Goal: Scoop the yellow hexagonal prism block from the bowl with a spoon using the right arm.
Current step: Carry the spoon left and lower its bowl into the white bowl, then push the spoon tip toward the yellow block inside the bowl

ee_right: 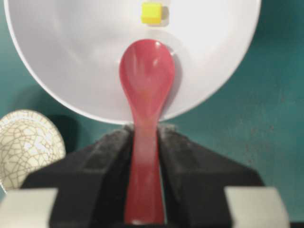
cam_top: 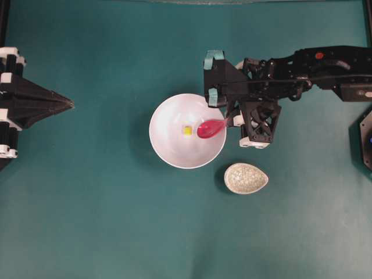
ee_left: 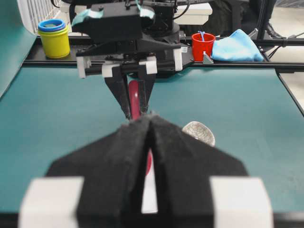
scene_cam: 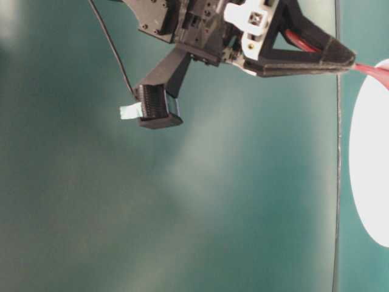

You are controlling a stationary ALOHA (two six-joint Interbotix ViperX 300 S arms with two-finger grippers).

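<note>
The white bowl (cam_top: 161, 116) sits mid-table with the yellow hexagonal prism block (cam_top: 187, 130) at its bottom. My right gripper (cam_top: 228, 121) is shut on the handle of the magenta spoon (cam_top: 209, 129), just outside the bowl's right rim. In the right wrist view the spoon (ee_right: 147, 76) reaches over the rim into the bowl (ee_right: 71, 57), scoop facing up and empty. The block (ee_right: 151, 13) lies a short gap beyond the scoop's tip, apart from it. My left gripper (cam_top: 71, 104) rests at the far left, shut and empty, its tips (ee_left: 149, 118) touching.
A small speckled beige dish (cam_top: 246, 178) lies just right of and below the bowl, clear of the right arm's wrist. Beyond the table's far edge stand stacked yellow and blue cups (ee_left: 54, 40), a red cup (ee_left: 203, 45) and a blue cloth (ee_left: 237, 47).
</note>
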